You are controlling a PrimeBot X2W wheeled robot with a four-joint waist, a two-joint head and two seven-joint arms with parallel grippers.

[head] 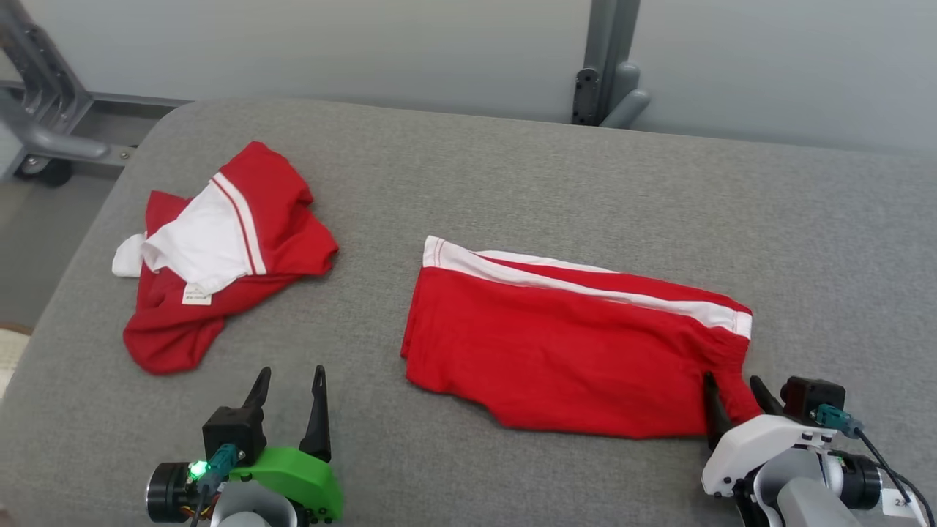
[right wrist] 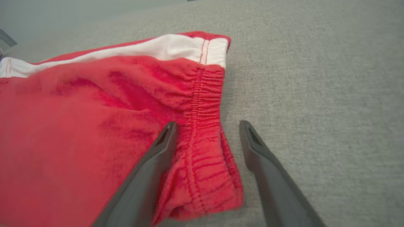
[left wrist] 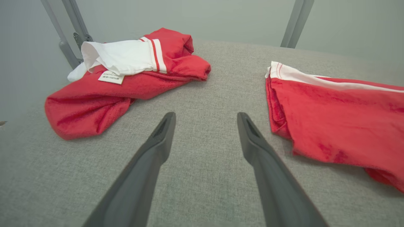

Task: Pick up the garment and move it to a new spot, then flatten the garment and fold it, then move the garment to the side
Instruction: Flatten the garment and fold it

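The garment (head: 571, 351), red shorts with a white side stripe, lies flat right of the table's middle, its elastic waistband toward the right. My right gripper (head: 730, 379) is open at the near right corner. In the right wrist view the gathered waistband corner (right wrist: 202, 164) lies loose between the spread fingers of that gripper (right wrist: 208, 123), unpinched. My left gripper (head: 291, 369) is open over bare grey cloth, left of the garment's hem (left wrist: 277, 104). Nothing sits between the fingers of the left gripper (left wrist: 205, 116).
A second red and white garment (head: 219, 256) lies crumpled at the table's left, label showing (left wrist: 110, 77). The grey padded table (head: 512, 176) has a rounded far-left corner. A metal post (head: 607, 66) and a wheeled frame (head: 44, 117) stand behind it.
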